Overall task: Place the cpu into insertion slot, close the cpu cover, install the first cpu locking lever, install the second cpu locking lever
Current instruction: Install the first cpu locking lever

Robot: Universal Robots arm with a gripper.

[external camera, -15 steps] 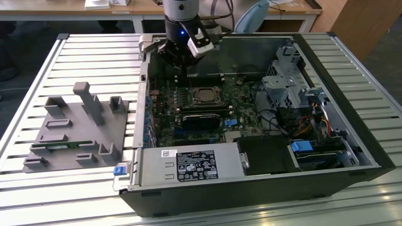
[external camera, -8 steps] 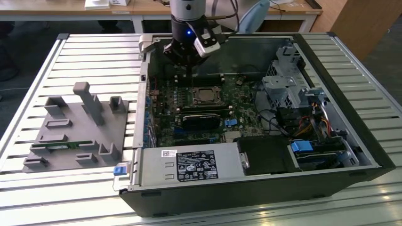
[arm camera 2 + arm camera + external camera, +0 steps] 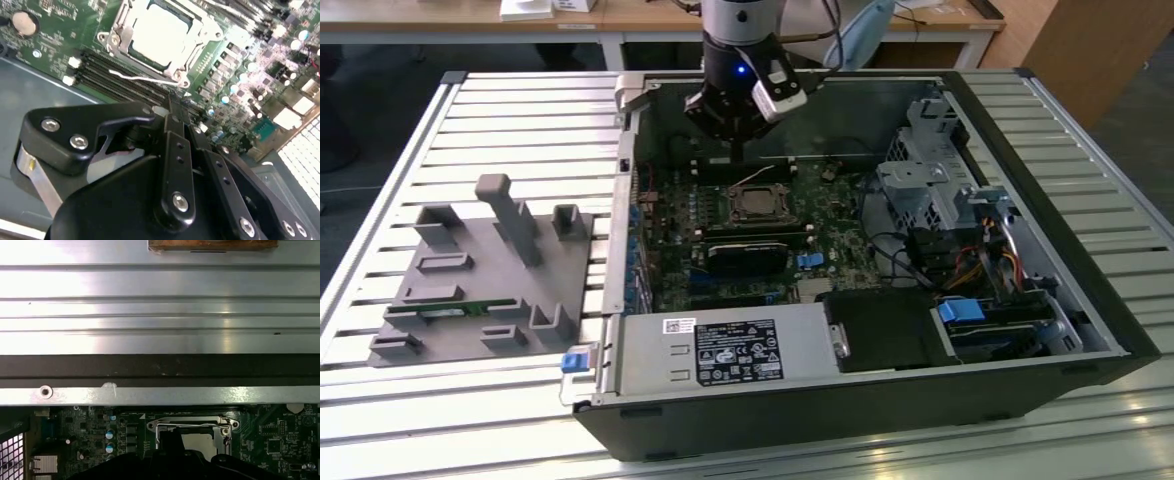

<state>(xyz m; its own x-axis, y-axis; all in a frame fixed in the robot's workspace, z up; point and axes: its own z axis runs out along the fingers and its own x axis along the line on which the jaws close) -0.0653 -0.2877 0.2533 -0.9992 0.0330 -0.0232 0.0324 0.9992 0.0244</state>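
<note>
The cpu [image 3: 159,31] lies in the insertion slot [image 3: 214,34], its silver top showing through the window of the cpu cover [image 3: 118,36], which lies flat over it. A thin wire locking lever [image 3: 142,79] runs free along the socket's edge next to the memory slots. In the exterior view my gripper [image 3: 738,157] hangs just behind the socket [image 3: 758,204], above the board. Its black fingers look pressed together with nothing between them, and their tip [image 3: 170,106] is close to the lever. The first wrist view has the socket [image 3: 200,436] just past the gripper [image 3: 171,436].
The board sits inside an open black computer case [image 3: 1067,300]. A black ridged module [image 3: 747,256] and a power supply [image 3: 720,350] lie in front of the socket, with a drive cage [image 3: 927,185] at the exterior view's right. A grey fixture [image 3: 480,280] stands outside the case on the slatted table.
</note>
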